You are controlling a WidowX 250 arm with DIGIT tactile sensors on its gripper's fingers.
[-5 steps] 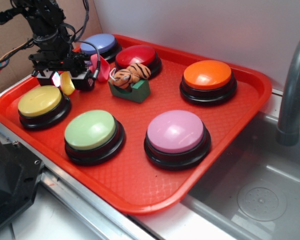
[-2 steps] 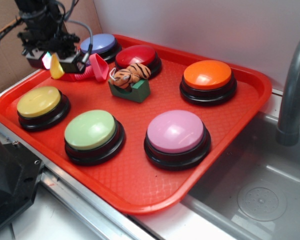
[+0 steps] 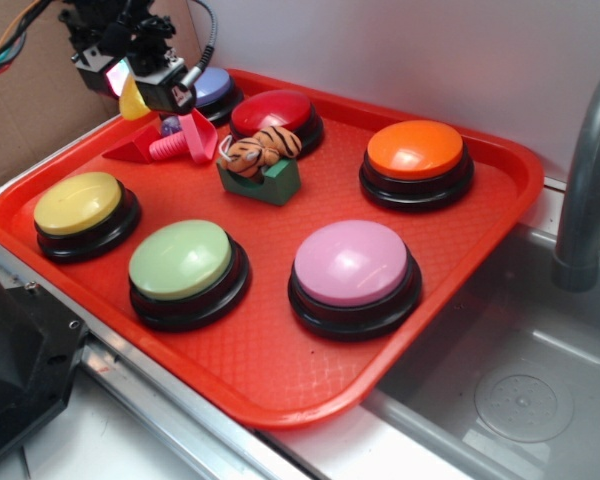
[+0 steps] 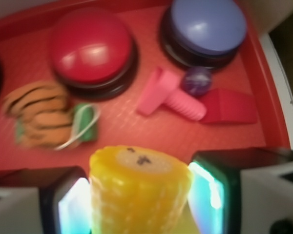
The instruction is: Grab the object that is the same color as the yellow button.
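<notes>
The pincer (image 3: 130, 92) gripped the yellow corn toy (image 4: 139, 190) between both fingers (image 4: 212, 192), holding it above the red tray's (image 3: 280, 380) back-left corner, over a pink ribbed toy (image 4: 173, 97) and red wedge (image 4: 229, 106), well behind the yellow button (image 3: 78, 203).

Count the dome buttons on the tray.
6: yellow button front-left, green beside it, pink front-centre, orange back-right, red back-centre, blue back-left, partly hidden behind the tool.
</notes>
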